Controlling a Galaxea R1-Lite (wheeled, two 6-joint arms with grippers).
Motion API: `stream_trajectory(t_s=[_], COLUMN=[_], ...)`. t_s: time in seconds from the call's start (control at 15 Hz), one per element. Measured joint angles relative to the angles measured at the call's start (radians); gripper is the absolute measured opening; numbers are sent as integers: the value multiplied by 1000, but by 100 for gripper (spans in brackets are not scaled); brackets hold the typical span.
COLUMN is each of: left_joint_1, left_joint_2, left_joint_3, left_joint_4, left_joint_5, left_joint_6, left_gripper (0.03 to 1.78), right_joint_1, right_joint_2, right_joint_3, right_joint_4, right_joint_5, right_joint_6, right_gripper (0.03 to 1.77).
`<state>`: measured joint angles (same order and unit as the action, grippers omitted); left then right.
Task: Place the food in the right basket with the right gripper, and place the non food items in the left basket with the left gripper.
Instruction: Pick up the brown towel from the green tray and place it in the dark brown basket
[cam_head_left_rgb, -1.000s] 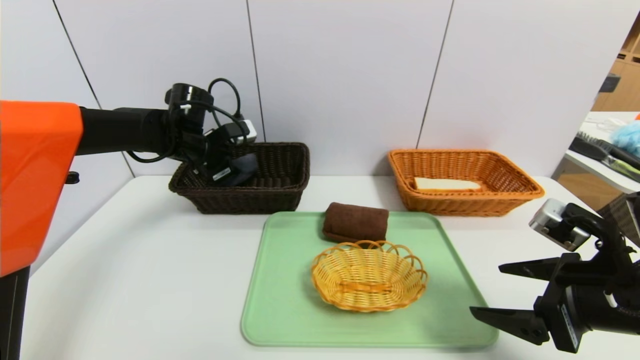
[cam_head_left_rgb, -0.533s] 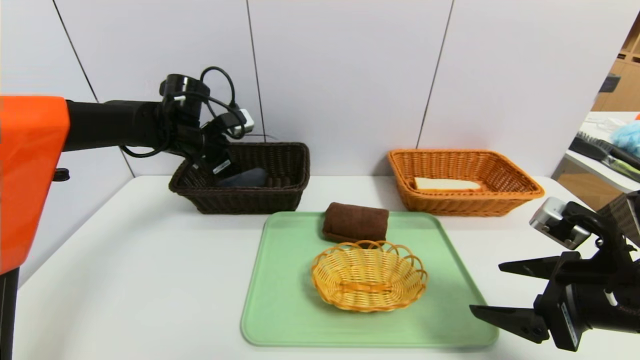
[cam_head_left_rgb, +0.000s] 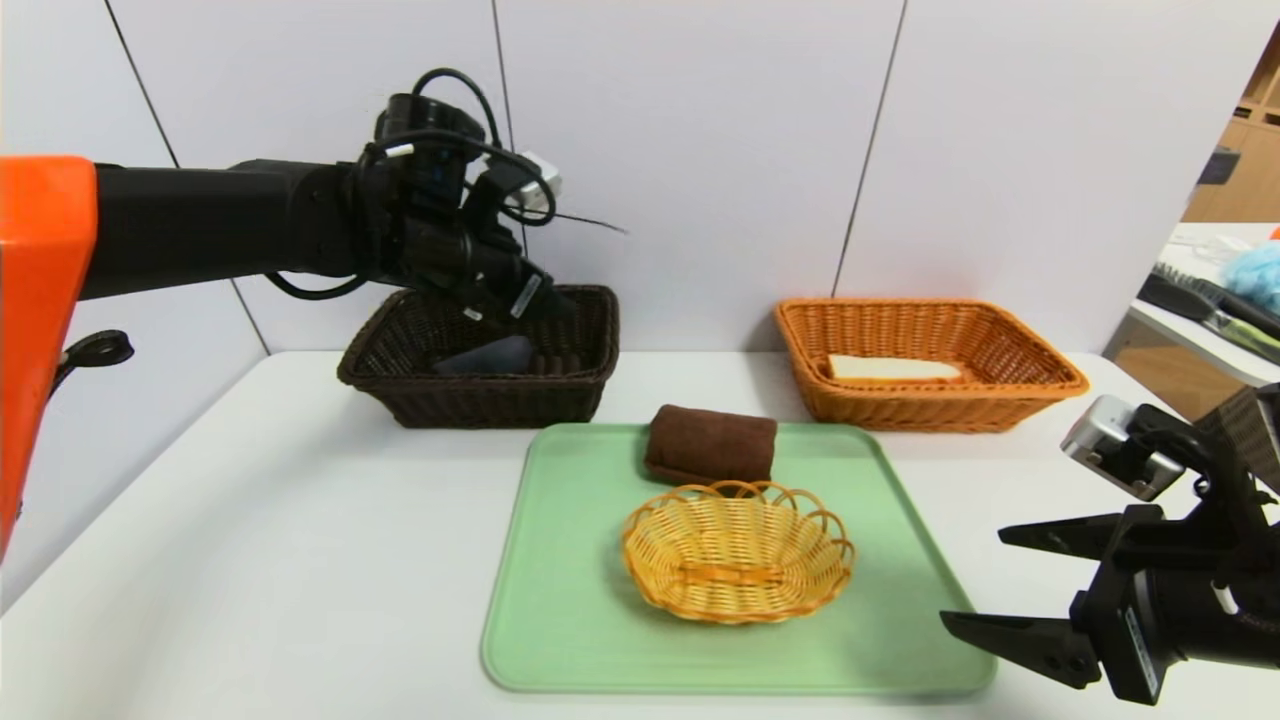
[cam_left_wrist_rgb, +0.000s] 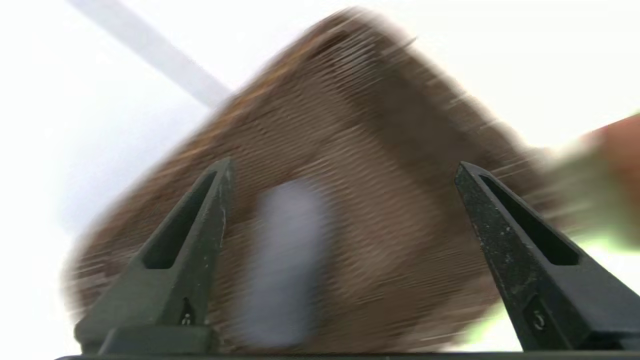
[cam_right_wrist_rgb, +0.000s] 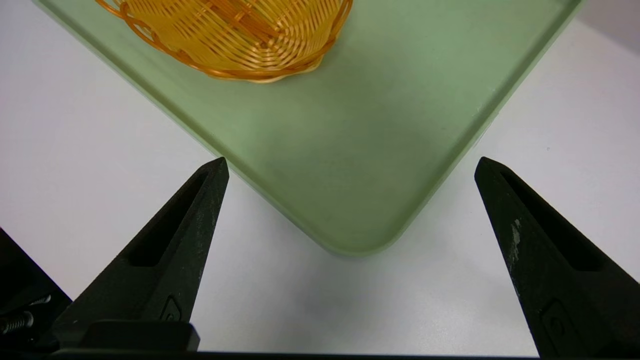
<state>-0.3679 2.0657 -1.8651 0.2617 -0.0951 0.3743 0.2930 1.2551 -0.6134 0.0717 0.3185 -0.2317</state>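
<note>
A dark grey, flat, rounded object (cam_head_left_rgb: 487, 354) lies inside the dark brown wicker basket (cam_head_left_rgb: 560, 395), near the basket's middle; its exact kind cannot be told. The left gripper (cam_head_left_rgb: 560, 305) hangs above that basket's middle, its fingers spread wide and holding nothing. A rolled brown towel (cam_head_left_rgb: 711, 444) rests on the green tray (cam_head_left_rgb: 560, 600), in front of and to the right of the dark basket, just behind a small yellow wicker bowl (cam_head_left_rgb: 738, 550). Further right of the dark basket, the orange wicker basket (cam_head_left_rgb: 1040, 385) holds a pale slice of bread (cam_head_left_rgb: 893, 368).

The left wrist view alone looks down between the spread fingers (cam_left_wrist_rgb: 197, 235) onto the dark basket's weave (cam_left_wrist_rgb: 380, 165), motion-blurred, with the grey object (cam_left_wrist_rgb: 287, 260) a pale smear. The right wrist view alone shows the tray's corner (cam_right_wrist_rgb: 350, 240) between the right gripper's (cam_right_wrist_rgb: 350, 167) wide-spread tips, parked over the white table (cam_right_wrist_rgb: 90, 150).

A second ago the left gripper sat low in the dark basket, closed around the grey object; it has since let go, risen and swung rightward. The right arm has not moved.
</note>
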Motion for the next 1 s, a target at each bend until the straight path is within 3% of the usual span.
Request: stream_trajectory(t_s=[0.33,0.47,0.8,1.0], left_joint_1=[-167,-206,-262,-276], left_joint_2=[-10,-11,-10,-8], left_joint_3=[19,37,74,87], left_joint_4=[3,4,5,7], left_joint_5=[4,1,-6,-83], left_joint_6=[-215,-242,-155,-39], left_gripper=[164,165,167,168], right_joint_1=[0,-2,-6,-9], right_joint_2=[-6,-11,-24,-30], right_joint_3=[4,7,21,31], right_joint_4=[0,0,1,1], right_joint_5=[-1,-2,-1,0], right_joint_6=[3,4,5,5], right_gripper=[170,170,170,170])
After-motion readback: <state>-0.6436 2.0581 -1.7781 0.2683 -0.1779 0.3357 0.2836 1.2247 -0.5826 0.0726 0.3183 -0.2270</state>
